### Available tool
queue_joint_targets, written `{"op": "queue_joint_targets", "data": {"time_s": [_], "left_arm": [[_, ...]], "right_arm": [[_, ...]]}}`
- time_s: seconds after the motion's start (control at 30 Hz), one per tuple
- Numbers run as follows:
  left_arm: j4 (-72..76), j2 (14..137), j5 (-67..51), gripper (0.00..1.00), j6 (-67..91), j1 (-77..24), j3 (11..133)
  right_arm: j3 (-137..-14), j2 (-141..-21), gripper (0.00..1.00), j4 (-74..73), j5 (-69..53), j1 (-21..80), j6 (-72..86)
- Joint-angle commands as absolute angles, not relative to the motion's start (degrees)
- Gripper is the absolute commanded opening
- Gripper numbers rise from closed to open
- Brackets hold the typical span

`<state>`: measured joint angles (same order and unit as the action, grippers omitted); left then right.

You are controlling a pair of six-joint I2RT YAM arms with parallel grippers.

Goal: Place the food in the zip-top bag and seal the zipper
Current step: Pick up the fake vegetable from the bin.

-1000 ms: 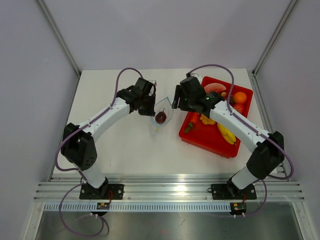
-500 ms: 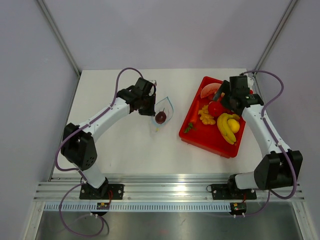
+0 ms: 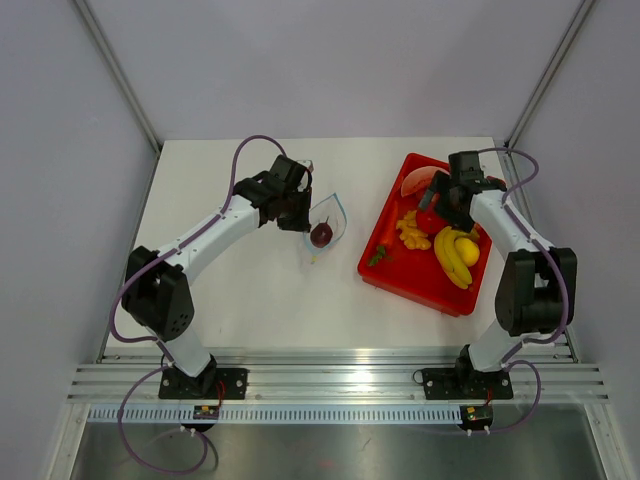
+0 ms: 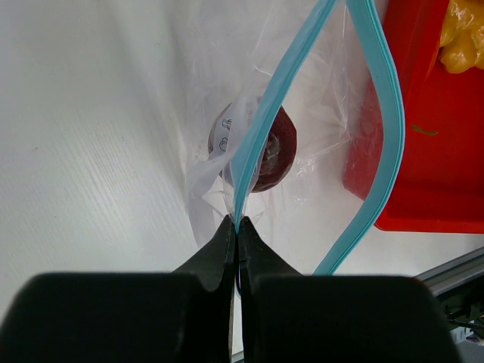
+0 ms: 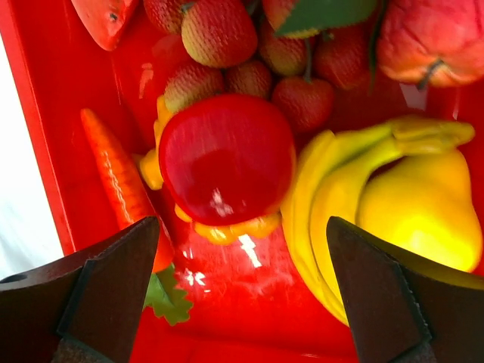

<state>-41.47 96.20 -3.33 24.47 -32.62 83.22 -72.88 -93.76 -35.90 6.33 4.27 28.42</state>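
The clear zip-top bag (image 3: 328, 222) lies on the table with its mouth open; its light blue zipper (image 4: 265, 128) loops wide in the left wrist view. A dark purple round fruit (image 3: 321, 235) sits inside the bag (image 4: 261, 151). My left gripper (image 4: 237, 227) is shut on the zipper strip at the bag's left edge (image 3: 299, 215). My right gripper (image 5: 242, 249) is open above the red tray, with the glossy red tomato-like fruit (image 5: 225, 157) just ahead of its fingers, resting on other toy food (image 3: 432, 218).
The red tray (image 3: 395, 275) holds a banana (image 3: 452, 262), a yellow pear-like fruit (image 5: 420, 204), strawberries (image 5: 219, 30), a carrot (image 5: 113, 178), a watermelon slice (image 3: 417, 181) and other toys. Walls stand close on both sides.
My right arm has swung from beside the bag over to the tray and now hovers lower above the red fruit. The left gripper and the bag have not moved.
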Motion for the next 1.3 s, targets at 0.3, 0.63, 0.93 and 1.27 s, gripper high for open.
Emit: {"op": "queue_joint_targets", "data": {"time_s": [0.3,0.63,0.93,1.27], "left_arm": [[-39.81,95.71,-4.92,0.00,24.43,-32.52,85.25],[-39.38,95.54,-5.62,0.00,24.79,-32.52,85.34],[-39.29,95.36,-6.15,0.00,24.79,-32.52,85.08],[-39.20,95.80,-6.68,0.00,24.79,-32.52,85.25]], "right_arm": [[-79.89,-102.83,0.99,-31.38,2.81,3.34,25.14],[-77.43,-95.99,0.61,-31.90,2.90,3.43,25.22],[-73.22,-85.80,0.58,-32.78,-0.26,3.43,25.84],[-76.28,-79.89,0.57,-33.66,-0.79,22.39,31.10]]}}
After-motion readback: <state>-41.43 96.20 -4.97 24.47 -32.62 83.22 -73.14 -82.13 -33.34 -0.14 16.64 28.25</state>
